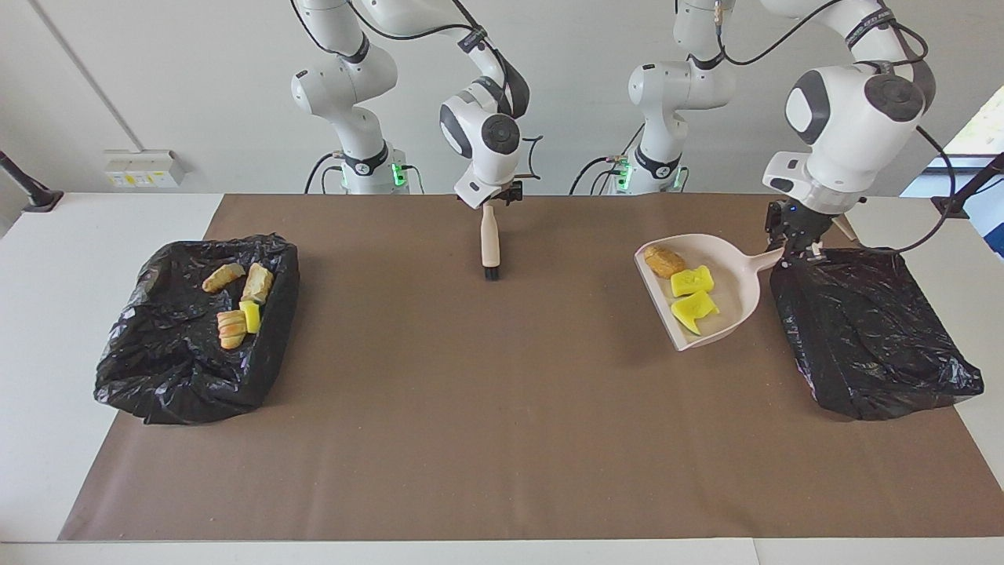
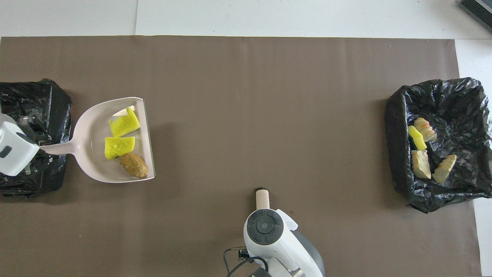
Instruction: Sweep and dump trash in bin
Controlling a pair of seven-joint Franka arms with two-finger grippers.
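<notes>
My left gripper (image 1: 796, 245) is shut on the handle of the beige dustpan (image 1: 733, 275), held a little above the mat beside the black-bagged bin (image 1: 871, 345) at the left arm's end. In the pan lie two yellow wedges (image 1: 693, 297) and a brown cork-like cylinder (image 1: 664, 261); they also show in the overhead view (image 2: 119, 147). My right gripper (image 1: 492, 200) is open by the beige brush (image 1: 490, 239), which rests on the mat's middle, close to the robots. The bin (image 1: 157, 392) at the right arm's end holds striped bread chunks (image 1: 231, 328), a yellow wedge (image 1: 251, 316) and a pale lump (image 1: 257, 282).
A brown mat (image 1: 486, 408) covers the table between the two bins. The white table edges (image 1: 47, 314) lie outside it. No trash shows inside the bin at the left arm's end (image 2: 34, 100).
</notes>
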